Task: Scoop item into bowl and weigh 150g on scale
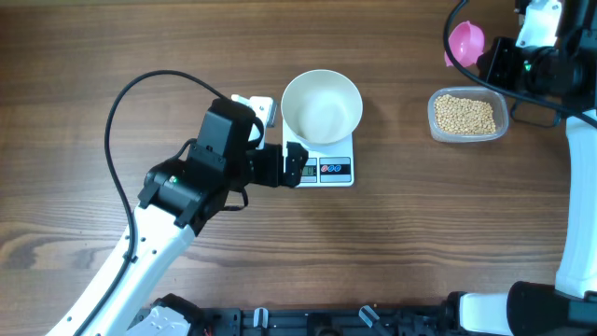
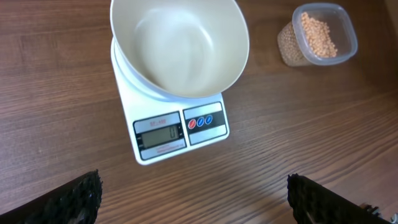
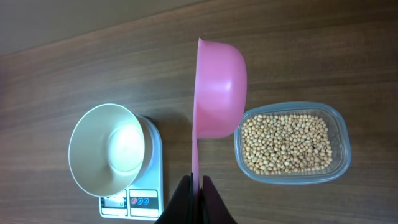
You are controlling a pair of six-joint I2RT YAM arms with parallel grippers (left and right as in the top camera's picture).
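The white bowl (image 1: pixel 322 105) (image 2: pixel 180 46) (image 3: pixel 109 146) stands empty on the white scale (image 1: pixel 338 172) (image 2: pixel 180 130) (image 3: pixel 134 202). Tan beans (image 1: pixel 466 115) (image 2: pixel 318 34) (image 3: pixel 286 143) fill a clear tub to the right. My left gripper (image 1: pixel 297 163) (image 2: pixel 193 199) hovers open at the scale's front left corner, holding nothing. My right gripper (image 1: pixel 487 59) (image 3: pixel 198 186) is shut on the handle of a pink scoop (image 1: pixel 466 40) (image 3: pixel 217 93), held on its side above the table behind the tub. No beans show in the scoop.
The clear tub (image 1: pixel 505 119) (image 3: pixel 341 140) sits right of the scale on the wooden table (image 1: pixel 392 243). A black cable (image 1: pixel 121 98) loops from the left arm over the table's left half. The right arm's base (image 1: pixel 522 308) stands at the front right.
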